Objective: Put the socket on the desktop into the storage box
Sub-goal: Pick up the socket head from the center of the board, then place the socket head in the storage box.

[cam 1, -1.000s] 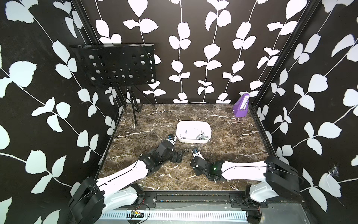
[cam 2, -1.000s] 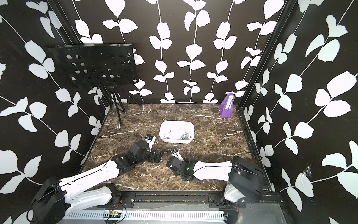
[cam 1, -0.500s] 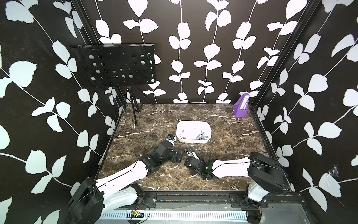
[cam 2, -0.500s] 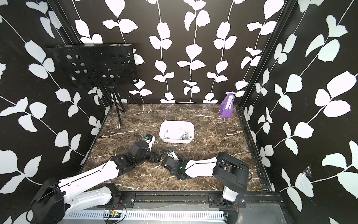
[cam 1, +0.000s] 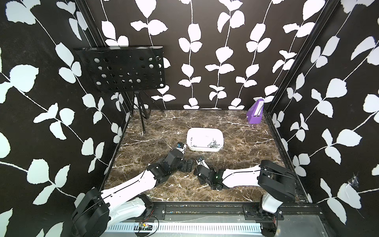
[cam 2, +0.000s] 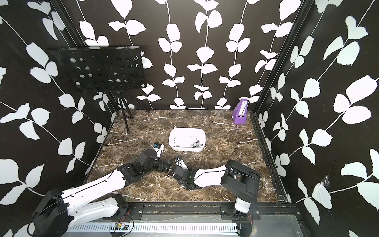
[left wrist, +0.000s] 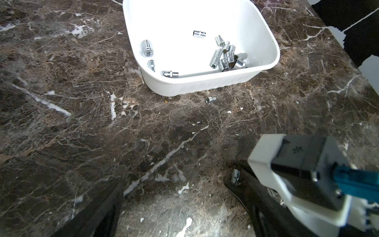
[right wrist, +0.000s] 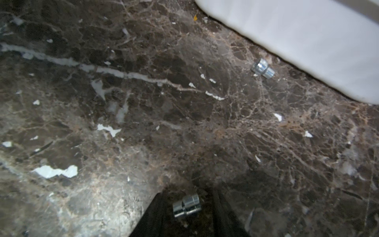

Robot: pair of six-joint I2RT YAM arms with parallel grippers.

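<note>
In the right wrist view the socket (right wrist: 186,205) lies on its side on the tabletop (right wrist: 102,106) at lower centre, inside the right gripper (right wrist: 187,198). Its jaws stand partly spread either side of the socket, with a sliver of marble showing at one end, so we judge it not yet pinched. We should close squarely on the slick chrome so it cannot roll out, lift clear, then carry it up and right over the wall of the storage box (right wrist: 307,41). A second socket (right wrist: 263,68) lies just beside that wall. In a top view, from the left, we see:
- the music stand (cam 1: 121,69), well apart
- the left gripper (cam 1: 185,165), spread and empty, crowding close beside the right one
- the stored sockets (cam 1: 213,143) inside the box
- the purple box (cam 1: 255,115) at upper right
</note>
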